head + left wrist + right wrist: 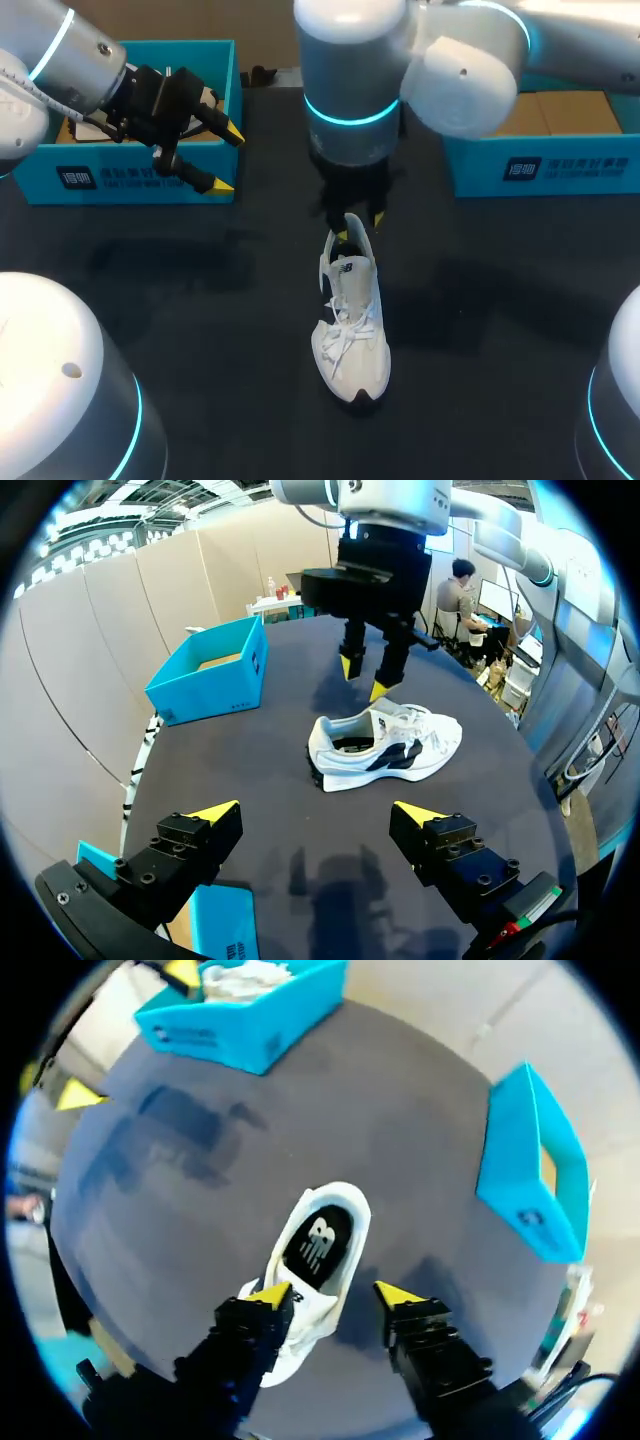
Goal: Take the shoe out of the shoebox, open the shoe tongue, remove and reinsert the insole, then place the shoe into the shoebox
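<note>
A white shoe with a black sole tip stands upright on the dark table, toe toward the front edge. Its laces are loose, and a dark insole lies inside it. My right gripper hangs just over the heel, open; in the right wrist view one yellow fingertip is over the shoe's rim and the other is beside it. In the left wrist view the right gripper is just above the shoe. My left gripper is open and empty in front of the left blue shoebox.
The left blue box holds crumpled white paper. A second blue box with a brown inside stands at the back right, also seen from the left wrist. The dark tabletop lies bare around the shoe.
</note>
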Available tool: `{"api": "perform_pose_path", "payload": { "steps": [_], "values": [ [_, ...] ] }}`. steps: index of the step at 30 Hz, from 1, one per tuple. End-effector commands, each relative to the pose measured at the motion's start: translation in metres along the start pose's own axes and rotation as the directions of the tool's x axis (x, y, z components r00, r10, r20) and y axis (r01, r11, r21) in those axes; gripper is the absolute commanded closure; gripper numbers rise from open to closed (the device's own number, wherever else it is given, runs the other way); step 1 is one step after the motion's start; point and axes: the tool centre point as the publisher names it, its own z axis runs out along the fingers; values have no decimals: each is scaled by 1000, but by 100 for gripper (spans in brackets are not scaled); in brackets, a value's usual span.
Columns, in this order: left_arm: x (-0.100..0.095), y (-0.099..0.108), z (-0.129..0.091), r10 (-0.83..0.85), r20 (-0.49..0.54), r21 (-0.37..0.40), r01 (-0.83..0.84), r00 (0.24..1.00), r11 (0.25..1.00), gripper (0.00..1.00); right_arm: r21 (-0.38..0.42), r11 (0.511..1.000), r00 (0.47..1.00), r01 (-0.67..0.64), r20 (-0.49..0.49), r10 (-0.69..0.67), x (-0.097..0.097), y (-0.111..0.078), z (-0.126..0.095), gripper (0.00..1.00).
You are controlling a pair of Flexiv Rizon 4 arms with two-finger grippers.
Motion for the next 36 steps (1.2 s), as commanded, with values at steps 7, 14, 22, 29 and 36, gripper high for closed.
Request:
{"api": "perform_pose_path", "payload": {
  "steps": [7, 14, 22, 29, 36],
  "values": [
    [1, 0, 0, 0, 1, -2, 0, 1000, 1000, 0, 22, 951, 942, 309, 131, -309, 2, 11, -11, 0],
    [1, 0, 0, 0, 1, -2, 0, 1000, 1000, 0, 58, 938, 929, 342, 127, -347, 6, 13, -8, 0],
    [1, 0, 0, 0, 1, -2, 0, 1000, 1000, 0, 115, 740, 735, 662, 91, -672, 15, 38, 9, 0],
    [1, 0, 0, 0, 1, -2, 0, 1000, 1000, 0, 65, 655, 650, 753, 76, -756, -1, 52, 29, 0],
    [1, 0, 0, 0, 1, -2, 0, 1000, 1000, 0, 61, 605, 601, 794, 68, -796, -20, 62, 53, 0]
  ]
}}
